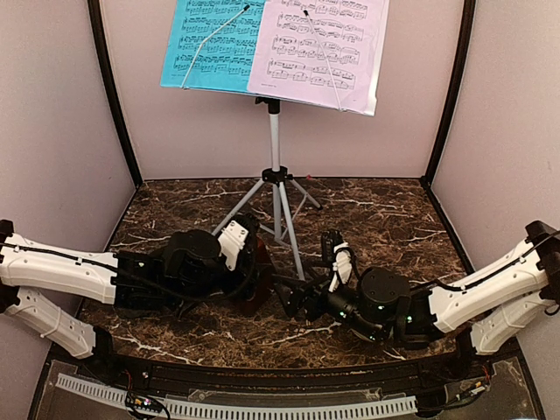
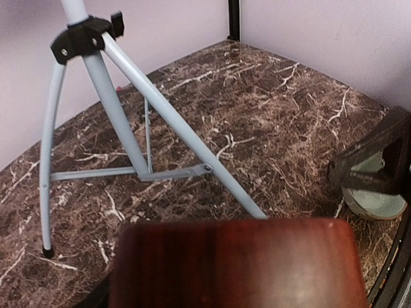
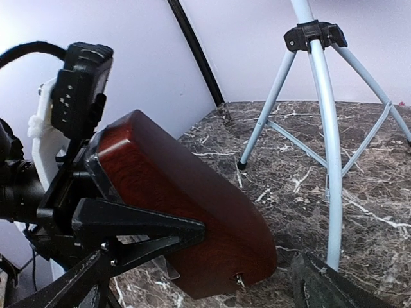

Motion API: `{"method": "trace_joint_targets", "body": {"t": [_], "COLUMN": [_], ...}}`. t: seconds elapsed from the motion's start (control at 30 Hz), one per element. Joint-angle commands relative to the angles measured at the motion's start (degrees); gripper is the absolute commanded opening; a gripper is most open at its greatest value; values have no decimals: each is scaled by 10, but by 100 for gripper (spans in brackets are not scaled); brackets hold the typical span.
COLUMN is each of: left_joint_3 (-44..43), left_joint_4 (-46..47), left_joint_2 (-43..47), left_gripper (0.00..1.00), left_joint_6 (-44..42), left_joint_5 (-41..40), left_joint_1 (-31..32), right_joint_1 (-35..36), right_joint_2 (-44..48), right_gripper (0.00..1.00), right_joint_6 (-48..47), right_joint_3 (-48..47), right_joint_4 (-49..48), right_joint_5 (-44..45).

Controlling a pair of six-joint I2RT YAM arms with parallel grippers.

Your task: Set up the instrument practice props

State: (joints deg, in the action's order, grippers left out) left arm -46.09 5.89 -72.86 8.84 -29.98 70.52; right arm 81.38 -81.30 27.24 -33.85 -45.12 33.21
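Note:
The silver-white music stand stands at mid-table on its tripod, with the blue sheet and the lilac sheet side by side on its desk. My left gripper is shut on the reddish-brown metronome, just left of the tripod's front leg. In the right wrist view the metronome hangs tilted, its lower corner well above the marble, with a black left finger flat against its side. My right gripper is open right beside the metronome, its fingers apart from the wood.
The tripod legs spread over the dark marble table, one foot close behind the metronome. Lilac booth walls with black corner posts close in the back and sides. A perforated white rail runs along the near edge.

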Motion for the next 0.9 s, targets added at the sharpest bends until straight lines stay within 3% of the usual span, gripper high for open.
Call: {"method": "trace_joint_targets", "body": {"t": [0.0, 0.33, 0.67, 0.77, 0.87], "left_joint_3": [5, 38, 34, 33, 32], "left_joint_4": [70, 157, 225, 231, 217], "left_joint_2": [-17, -73, -121, -130, -128], "left_gripper": [24, 25, 27, 35, 55], "left_joint_6": [45, 70, 39, 31, 24], "left_joint_5": [61, 150, 214, 235, 258], "left_joint_1": [-11, -14, -16, -18, -20], "right_joint_1": [2, -24, -55, -69, -77], "right_joint_2": [38, 115, 210, 217, 196], "right_gripper": [100, 100, 100, 100, 100], "right_joint_6": [34, 130, 104, 91, 97], "right_joint_3": [2, -35, -26, -46, -97], "right_joint_4": [96, 321, 357, 387, 457], "right_joint_5": [5, 65, 88, 72, 59]}}
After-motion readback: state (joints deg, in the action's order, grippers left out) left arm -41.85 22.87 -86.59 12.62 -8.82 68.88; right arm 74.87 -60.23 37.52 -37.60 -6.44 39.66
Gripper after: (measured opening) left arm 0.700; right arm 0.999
